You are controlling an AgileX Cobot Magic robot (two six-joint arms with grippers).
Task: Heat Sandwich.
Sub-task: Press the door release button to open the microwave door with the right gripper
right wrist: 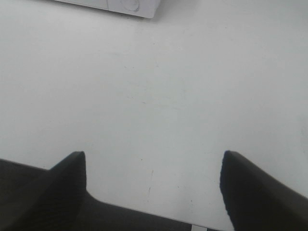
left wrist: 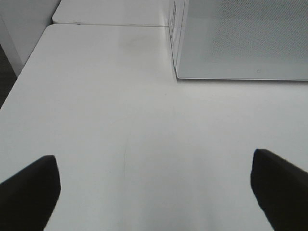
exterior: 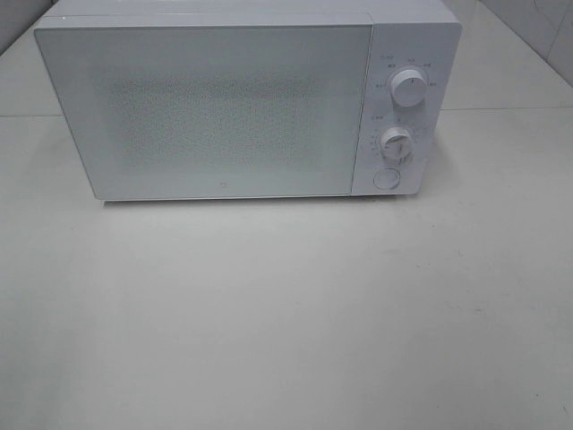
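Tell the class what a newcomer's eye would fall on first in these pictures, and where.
The white microwave stands out first, at the back of the table, door shut. An upper knob and a lower knob sit on its right-hand panel. In the wrist views, the left gripper and right gripper hang open over the table.

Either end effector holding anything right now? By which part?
Nothing is held. The left end effector and the right end effector both stand open above the white table, with nothing inside either one.
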